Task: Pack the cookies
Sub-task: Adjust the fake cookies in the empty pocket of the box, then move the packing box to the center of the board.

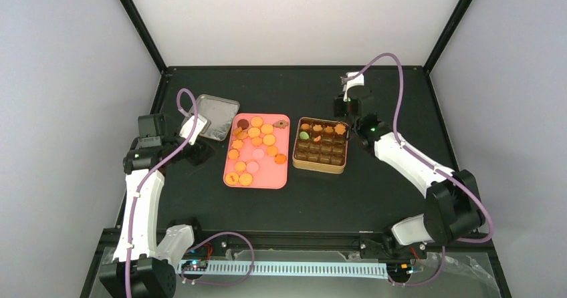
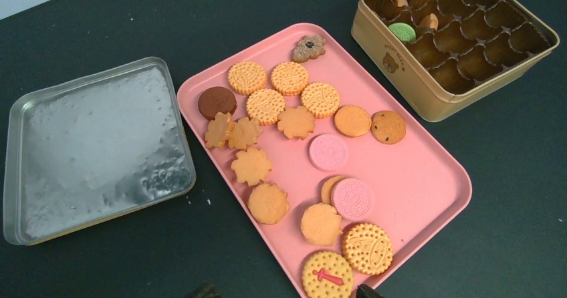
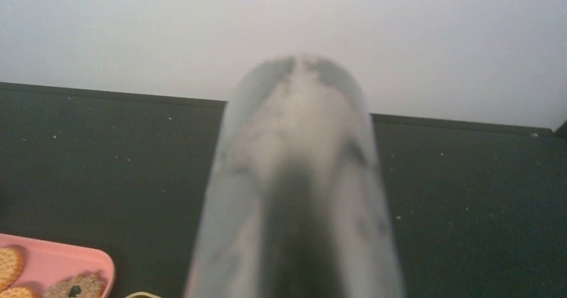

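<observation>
Many small round cookies [image 2: 294,121], mostly orange-yellow with two pink and two dark brown, lie on a pink tray [image 2: 418,171]; in the top view the cookies [image 1: 256,144] sit mid-table. A gold tin [image 1: 319,166] of brown cups holds a green cookie [image 2: 401,32] and a few orange ones [image 1: 341,129] in its far rows. My left gripper [image 1: 198,134] hovers left of the tray; in its wrist view the gripper [image 2: 286,291] is open and empty, with only its dark fingertips [image 2: 204,290] showing. My right gripper [image 1: 352,82] is behind the tin's far right corner, raised; in its wrist view the gripper [image 3: 301,67] is blurred and slightly open.
The tin's silver lid [image 1: 215,114] lies upside down behind and left of the tray, seen also in the left wrist view [image 2: 93,144]. The black table ends at a pale back wall [image 3: 281,17]. Purple cables loop over both arms.
</observation>
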